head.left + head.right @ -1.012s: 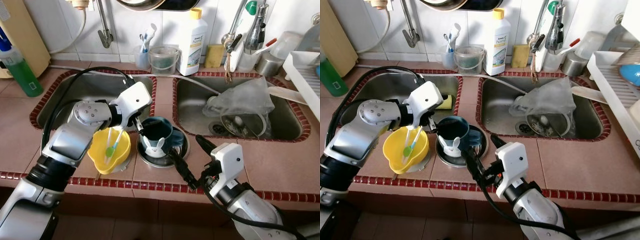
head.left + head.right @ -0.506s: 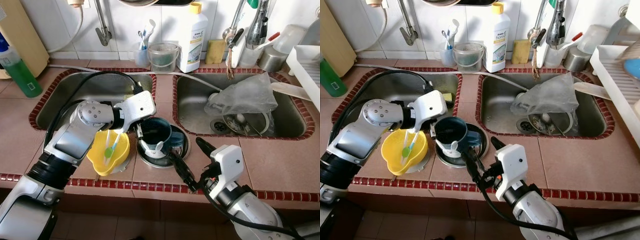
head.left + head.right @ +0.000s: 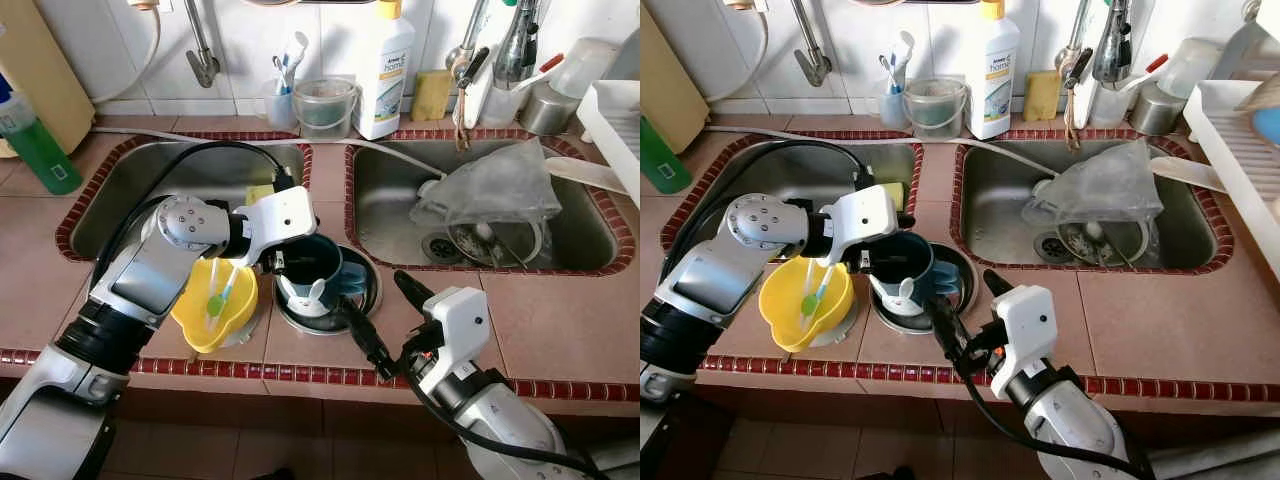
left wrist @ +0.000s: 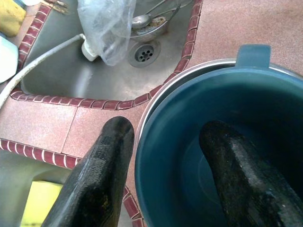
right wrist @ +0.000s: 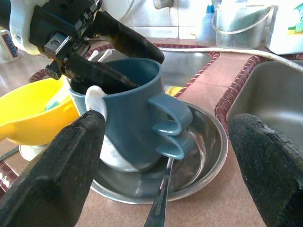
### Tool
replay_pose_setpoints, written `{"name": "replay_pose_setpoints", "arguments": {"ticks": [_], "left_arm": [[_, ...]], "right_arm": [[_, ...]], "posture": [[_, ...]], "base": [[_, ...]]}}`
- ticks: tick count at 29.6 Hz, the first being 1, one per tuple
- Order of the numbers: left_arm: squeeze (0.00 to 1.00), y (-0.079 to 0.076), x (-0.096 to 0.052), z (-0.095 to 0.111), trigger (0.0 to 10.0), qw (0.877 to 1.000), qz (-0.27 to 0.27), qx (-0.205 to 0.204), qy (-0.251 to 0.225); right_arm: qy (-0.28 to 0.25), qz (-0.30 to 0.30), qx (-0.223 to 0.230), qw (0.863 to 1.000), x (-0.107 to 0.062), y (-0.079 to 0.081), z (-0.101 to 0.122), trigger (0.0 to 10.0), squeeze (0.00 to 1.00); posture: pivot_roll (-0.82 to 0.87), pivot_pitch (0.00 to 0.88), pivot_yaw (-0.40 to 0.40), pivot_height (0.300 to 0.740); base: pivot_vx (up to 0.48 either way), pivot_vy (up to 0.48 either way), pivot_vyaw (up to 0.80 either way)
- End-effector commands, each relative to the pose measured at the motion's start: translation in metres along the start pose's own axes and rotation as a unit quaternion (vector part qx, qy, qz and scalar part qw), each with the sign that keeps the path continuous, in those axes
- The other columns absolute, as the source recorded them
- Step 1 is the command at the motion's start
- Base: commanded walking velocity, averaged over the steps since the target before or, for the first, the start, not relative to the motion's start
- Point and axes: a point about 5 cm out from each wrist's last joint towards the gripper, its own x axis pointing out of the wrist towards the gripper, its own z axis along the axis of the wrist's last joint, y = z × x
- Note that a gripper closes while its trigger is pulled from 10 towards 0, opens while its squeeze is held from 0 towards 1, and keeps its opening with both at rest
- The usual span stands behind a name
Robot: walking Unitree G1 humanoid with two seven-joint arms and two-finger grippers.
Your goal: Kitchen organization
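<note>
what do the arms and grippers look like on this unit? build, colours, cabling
Both arms are silver-grey metal with rounded joint housings and black collar rings. Each wrist ends in a glossy white block carrying the gripper. Left gripper and right gripper each have two long, matte black, rough-textured fingers with rounded tips. Black cables loop loosely outside each arm, the left one arching wide. No markings are legible.

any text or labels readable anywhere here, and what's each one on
"home": on the blue label of the white detergent bottle behind the sinks; the smaller print around it is too small to read.
Label on the small bottle at the edge of the right wrist view: blurred, unreadable.
Green bottle: no legible text.
</note>
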Motion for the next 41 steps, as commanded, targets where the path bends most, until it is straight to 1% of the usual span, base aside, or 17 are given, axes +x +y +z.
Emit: {"name": "replay_pose_setpoints", "arguments": {"ticks": [1, 7, 11, 17, 29, 36, 41], "left_arm": [[0.0, 0.004, -0.002, 0.003, 0.0, 1.0, -0.005, 0.016, 0.007], [0.0, 0.005, -0.002, 0.003, 0.0, 1.0, -0.011, 0.023, 0.01], [0.0, 0.008, -0.001, 0.006, 0.0, 0.999, -0.024, 0.04, 0.014], [0.0, 0.012, 0.0, 0.009, 0.0, 0.998, -0.031, 0.057, 0.016], [0.0, 0.016, -0.001, 0.008, 0.0, 0.996, -0.05, 0.07, 0.023], [0.0, 0.016, -0.003, 0.007, 0.0, 0.993, -0.082, 0.079, 0.03], [0.0, 0.016, -0.004, 0.002, 0.0, 0.989, -0.105, 0.09, 0.047]], "right_arm": [[-0.007, -0.001, 0.001, 1.0, 0.002, 0.001, 0.002, 10.0, 0.0], [-0.01, 0.0, -0.001, 1.0, 0.004, 0.0, 0.003, 10.0, 0.0], [-0.012, 0.001, -0.003, 1.0, 0.006, 0.0, 0.003, 10.0, 0.0], [-0.015, 0.001, -0.004, 1.0, 0.007, 0.0, 0.004, 10.0, 0.0], [-0.023, -0.006, -0.009, 1.0, 0.01, -0.002, 0.004, 10.0, 0.0], [-0.03, -0.007, -0.007, 1.0, 0.015, 0.0, 0.004, 10.0, 0.0], [-0.035, -0.012, -0.005, 0.999, 0.018, 0.001, 0.004, 10.0, 0.0]], "posture": [[-0.08, 0.139, 0.095, 0.74], [-0.08, 0.139, 0.095, 0.74], [-0.07, 0.137, 0.098, 0.74], [-0.08, 0.136, 0.106, 0.74], [-0.08, 0.127, 0.124, 0.74], [-0.07, 0.121, 0.139, 0.74], [-0.07, 0.118, 0.15, 0.74]], "base": [[0.0, 0.0, 0.0], [0.0, 0.0, 0.0], [0.0, 0.0, 0.0], [0.0, 0.0, 0.0], [0.0, 0.0, 0.0], [0.0, 0.0, 0.0], [0.0, 0.0, 0.0]]}}
